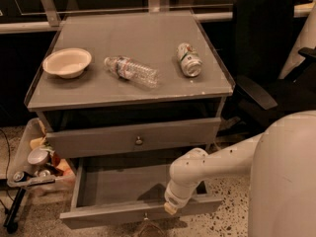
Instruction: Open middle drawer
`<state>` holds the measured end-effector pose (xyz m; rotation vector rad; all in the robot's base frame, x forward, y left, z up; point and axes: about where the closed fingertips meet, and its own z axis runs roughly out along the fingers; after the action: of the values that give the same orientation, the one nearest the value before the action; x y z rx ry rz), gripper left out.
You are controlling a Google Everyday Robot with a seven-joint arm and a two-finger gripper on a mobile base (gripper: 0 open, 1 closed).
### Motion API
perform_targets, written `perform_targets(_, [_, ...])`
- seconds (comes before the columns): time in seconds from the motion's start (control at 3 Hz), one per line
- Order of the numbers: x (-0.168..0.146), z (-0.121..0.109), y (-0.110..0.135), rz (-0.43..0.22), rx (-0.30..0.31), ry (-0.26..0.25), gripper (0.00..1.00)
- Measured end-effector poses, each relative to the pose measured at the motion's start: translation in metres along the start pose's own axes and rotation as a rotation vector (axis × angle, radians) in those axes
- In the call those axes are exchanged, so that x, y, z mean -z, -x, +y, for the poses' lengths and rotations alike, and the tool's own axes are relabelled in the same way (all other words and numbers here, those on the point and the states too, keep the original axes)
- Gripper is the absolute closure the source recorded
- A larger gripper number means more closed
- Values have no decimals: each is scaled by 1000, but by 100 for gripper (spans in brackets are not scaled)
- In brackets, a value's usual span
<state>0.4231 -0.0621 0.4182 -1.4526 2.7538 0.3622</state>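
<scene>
a white robot arm (207,167) is reaching down over the front of the middle drawer (123,187), which is standing pulled well out beneath the upper drawer (94,141) of a grey cabinet (123,33). the gripper (147,226) is hanging just in front of that drawer's front panel, at the bottom edge of the view; whether it is wide, narrow or holding anything cannot be told. on the cabinet top, a bowl (67,62) is sitting left of a plastic bottle (131,71) and a can (189,59), both lying on their sides. a black chair (261,38) is standing to the right.
</scene>
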Motion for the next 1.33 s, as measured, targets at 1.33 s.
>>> perform_targets(1.33, [-7,12,-9,18,-21,37,0])
